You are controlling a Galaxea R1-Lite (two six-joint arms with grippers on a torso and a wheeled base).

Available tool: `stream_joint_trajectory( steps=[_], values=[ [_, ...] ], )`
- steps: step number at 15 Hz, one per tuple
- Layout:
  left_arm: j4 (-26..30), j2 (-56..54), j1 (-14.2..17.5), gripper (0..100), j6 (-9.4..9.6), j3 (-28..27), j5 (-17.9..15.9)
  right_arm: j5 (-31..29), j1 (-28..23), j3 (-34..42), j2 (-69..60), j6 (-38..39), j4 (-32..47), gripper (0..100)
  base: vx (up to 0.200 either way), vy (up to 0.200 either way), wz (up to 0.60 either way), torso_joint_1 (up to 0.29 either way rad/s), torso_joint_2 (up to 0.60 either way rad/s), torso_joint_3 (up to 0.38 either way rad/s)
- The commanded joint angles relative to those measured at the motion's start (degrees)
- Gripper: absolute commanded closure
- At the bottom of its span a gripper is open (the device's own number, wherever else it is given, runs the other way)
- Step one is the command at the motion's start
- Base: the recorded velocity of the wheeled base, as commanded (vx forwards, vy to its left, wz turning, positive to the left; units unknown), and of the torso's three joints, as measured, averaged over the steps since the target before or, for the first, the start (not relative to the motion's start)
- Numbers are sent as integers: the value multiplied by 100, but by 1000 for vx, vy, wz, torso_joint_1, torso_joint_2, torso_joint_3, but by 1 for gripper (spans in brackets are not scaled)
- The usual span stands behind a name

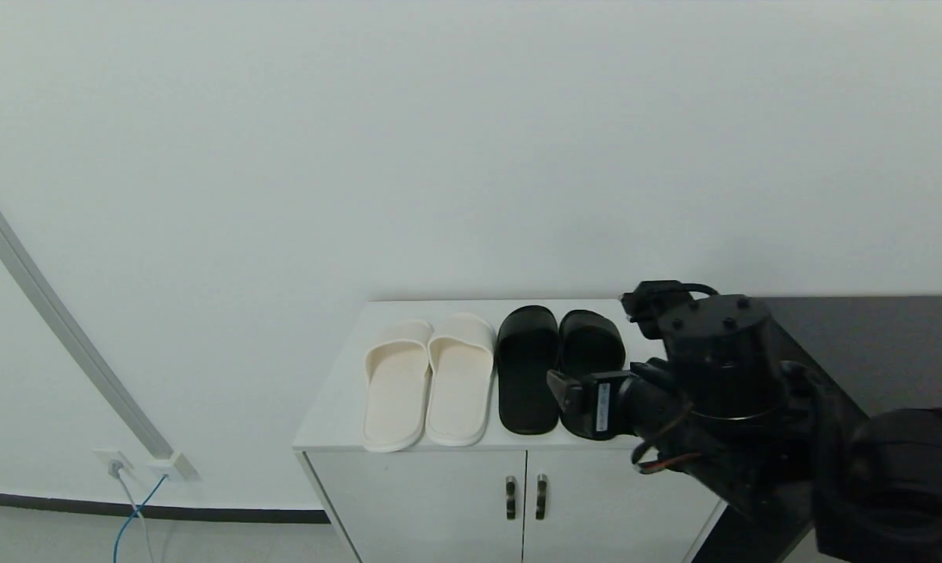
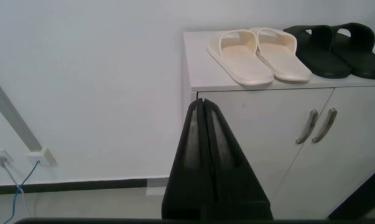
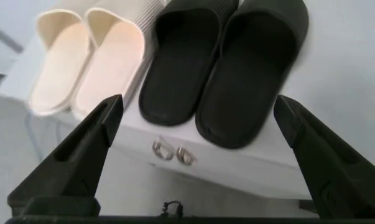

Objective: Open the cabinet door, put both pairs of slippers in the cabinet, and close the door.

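Cabinet doors [image 1: 439,500] seen shut | right pincer [image 3: 198,102] held spread near black slippers [image 3: 175,68] | left pincer [image 2: 203,102] pressed together | risk: slippers could be swept off if handles [image 1: 510,497] are missed.

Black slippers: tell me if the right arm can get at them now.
Probably yes. The right gripper hangs open close to the black slippers on the cabinet top, and nothing stands between them.

A plain indoor room: bare white wall [image 1: 471,156], white cabinet [image 1: 431,500], wall sockets [image 1: 115,463].
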Motion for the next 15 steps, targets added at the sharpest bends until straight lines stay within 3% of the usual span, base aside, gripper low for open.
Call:
stream_joint_trajectory(
  steps=[1, 5, 15],
  values=[
    [0, 7, 1, 100, 0, 1, -1, -537, 6, -716, 1089, -1, -12, 0, 0, 0, 0, 0, 0, 0],
    [0, 7, 1, 100, 0, 1, -1, -1170, -222, -1595, 2065, -1, -12, 0, 0, 0, 0, 0, 0, 0],
    [0, 7, 1, 100, 0, 1, -1, -1407, -846, -3361, 3497, -142, 14, 0, 0, 0, 0, 0, 0, 0]
  ],
)
